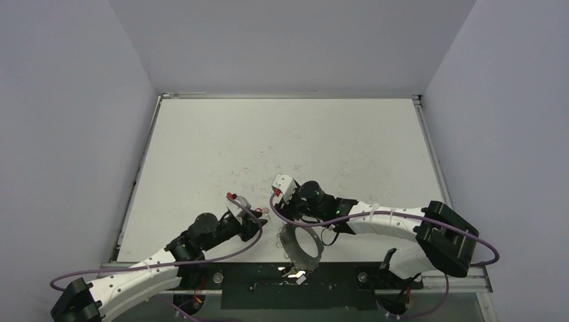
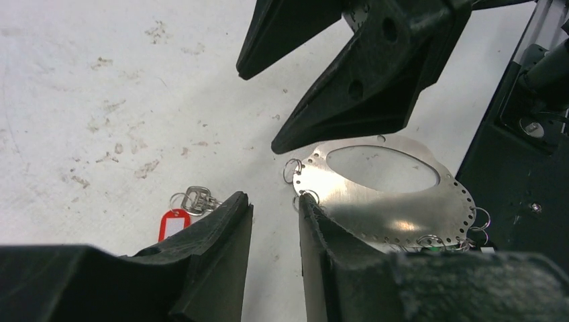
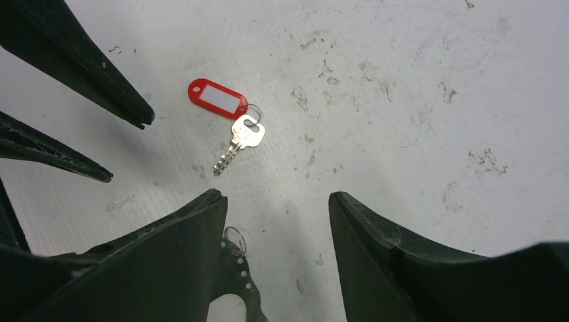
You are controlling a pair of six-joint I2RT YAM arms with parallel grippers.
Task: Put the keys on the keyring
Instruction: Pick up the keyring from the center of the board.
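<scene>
The keyring [image 2: 376, 201] is a flat grey metal loop with a holed rim and small rings, lying near the table's front edge [image 1: 302, 243]. The silver key with the red tag [image 3: 216, 97] lies flat on the table, apart from the keyring; it also shows in the left wrist view [image 2: 173, 223]. A green speck [image 2: 435, 249] shows among the rings at the loop's near side, mostly hidden. My left gripper [image 2: 272, 208] is open by a narrow gap and empty; its right fingertip [image 2: 307, 204] is at a small ring on the loop's rim. My right gripper [image 3: 275, 201] is partly open and empty, over the loop's edge [image 3: 238, 275].
The white table [image 1: 282, 134] is scuffed and walled on three sides. A black frame strip [image 1: 295, 285] runs along the front edge just in front of the keyring. The two grippers' fingers are close together above the key and loop.
</scene>
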